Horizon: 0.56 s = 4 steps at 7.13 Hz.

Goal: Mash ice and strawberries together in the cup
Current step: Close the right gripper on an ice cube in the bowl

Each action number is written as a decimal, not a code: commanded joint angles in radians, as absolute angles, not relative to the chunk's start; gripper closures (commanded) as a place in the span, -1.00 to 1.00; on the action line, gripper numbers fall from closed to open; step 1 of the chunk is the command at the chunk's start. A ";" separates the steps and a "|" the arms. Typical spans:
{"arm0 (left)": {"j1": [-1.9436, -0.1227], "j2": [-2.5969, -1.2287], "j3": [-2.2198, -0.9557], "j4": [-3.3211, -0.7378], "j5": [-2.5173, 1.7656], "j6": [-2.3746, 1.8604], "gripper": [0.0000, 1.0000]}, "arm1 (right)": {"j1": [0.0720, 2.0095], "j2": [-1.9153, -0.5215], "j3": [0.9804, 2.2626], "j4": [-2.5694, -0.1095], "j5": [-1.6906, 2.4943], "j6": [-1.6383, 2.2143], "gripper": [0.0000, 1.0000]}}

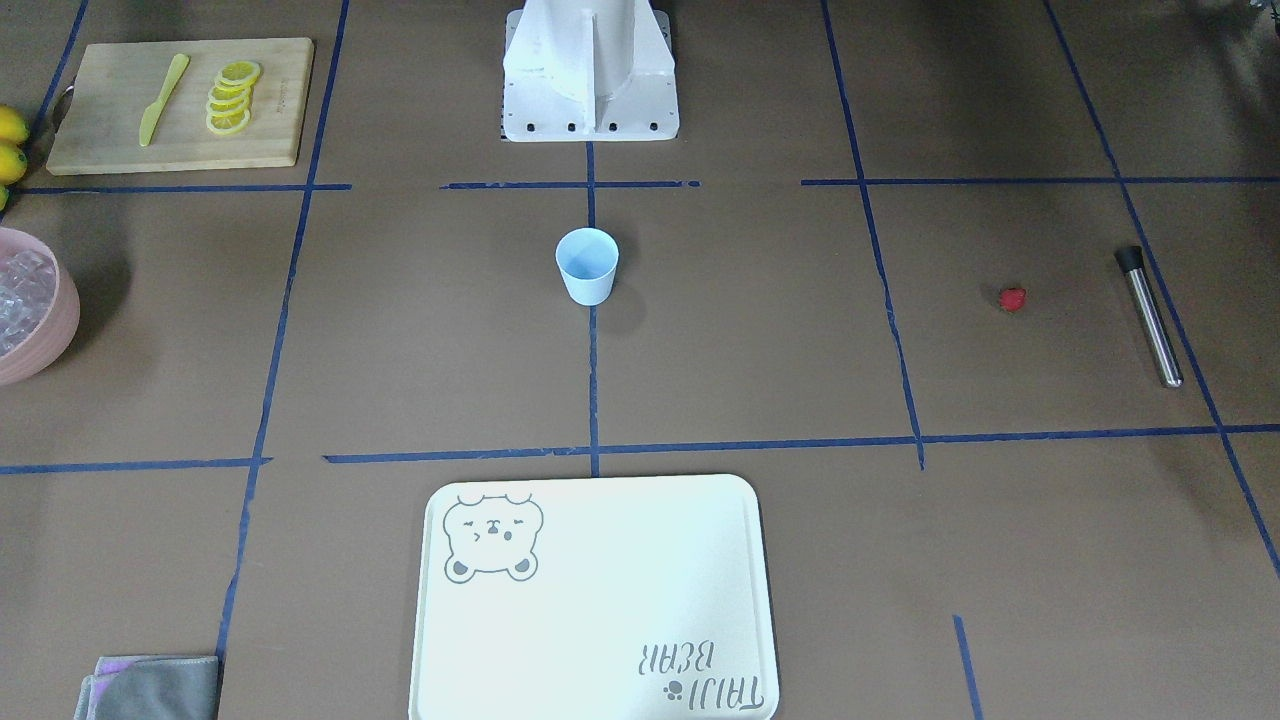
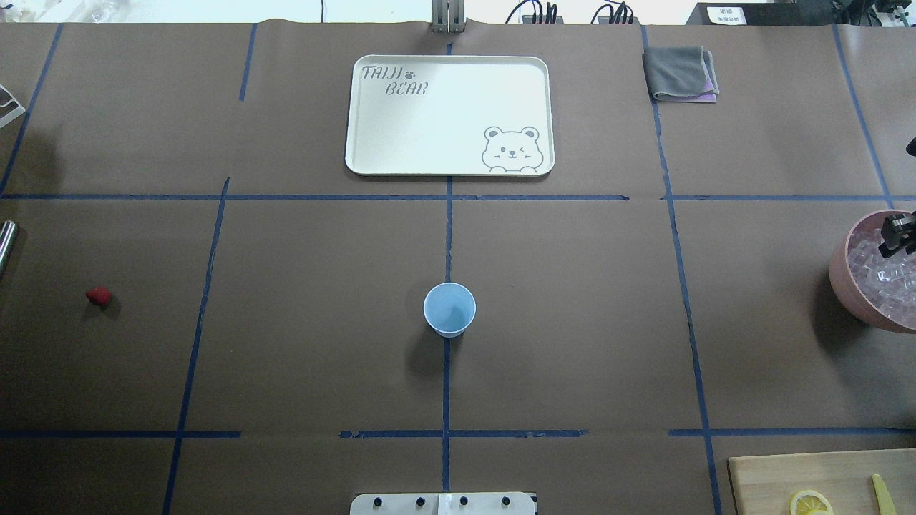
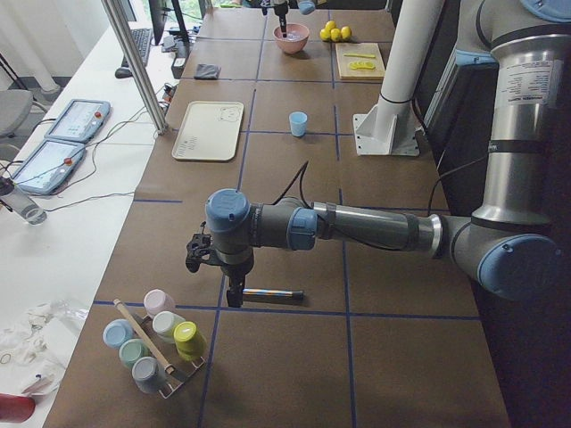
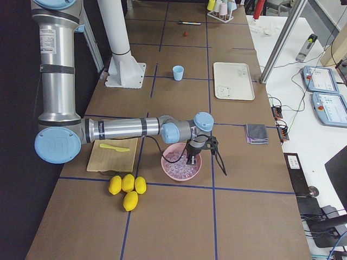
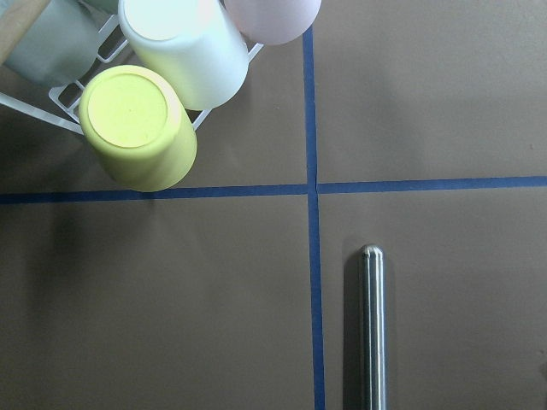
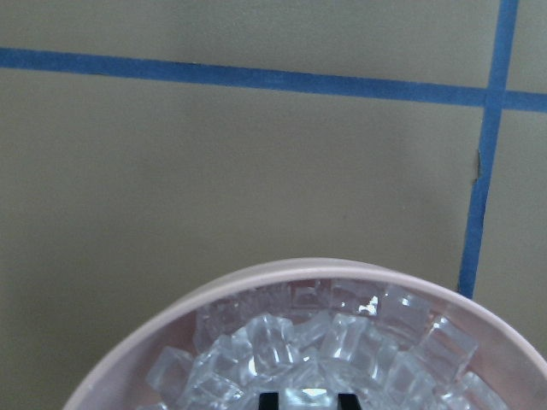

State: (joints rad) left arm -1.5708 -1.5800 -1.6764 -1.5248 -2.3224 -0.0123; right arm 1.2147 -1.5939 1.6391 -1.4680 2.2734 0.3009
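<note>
The pale blue cup [image 1: 587, 265] stands empty and upright at the table's middle; it also shows in the overhead view [image 2: 449, 309]. The red strawberry [image 1: 1013, 299] lies alone on the table, next to a steel muddler [image 1: 1150, 315]. The ice [image 6: 325, 350] fills the pink bowl [image 2: 841, 279]. My right gripper [image 6: 308, 398] is down in the bowl, and its dark fingertips [image 6: 269, 398] stand close on either side of an ice cube. My left gripper [image 3: 234, 294] hangs over one end of the muddler [image 5: 372, 325]. I cannot tell whether the left gripper is open or shut.
A cutting board [image 1: 120, 140] carries lemon slices and a yellow knife, with whole lemons [image 4: 126, 187] beside it. A white tray [image 1: 595, 600] lies across from the cup and a grey cloth [image 1: 150, 688] sits near the corner. A rack of coloured cups [image 3: 156, 343] stands by the muddler.
</note>
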 commanded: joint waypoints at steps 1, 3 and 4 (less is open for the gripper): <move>-1.571 -1.580 -1.677 -1.525 -2.322 -0.012 -1.00 | 1.216 -1.597 1.644 -1.468 2.273 0.296 0.54; -1.571 -1.580 -1.677 -1.525 -2.322 -0.012 -1.00 | 1.218 -1.595 1.652 -1.468 2.273 0.290 0.75; -1.571 -1.580 -1.677 -1.525 -2.322 -0.012 -1.00 | 1.223 -1.597 1.672 -1.468 2.272 0.288 0.76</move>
State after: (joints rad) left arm -1.5708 -1.5800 -1.6767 -1.5248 -2.3224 -0.0123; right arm 1.2187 -1.5961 1.6552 -1.4680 2.2729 0.2911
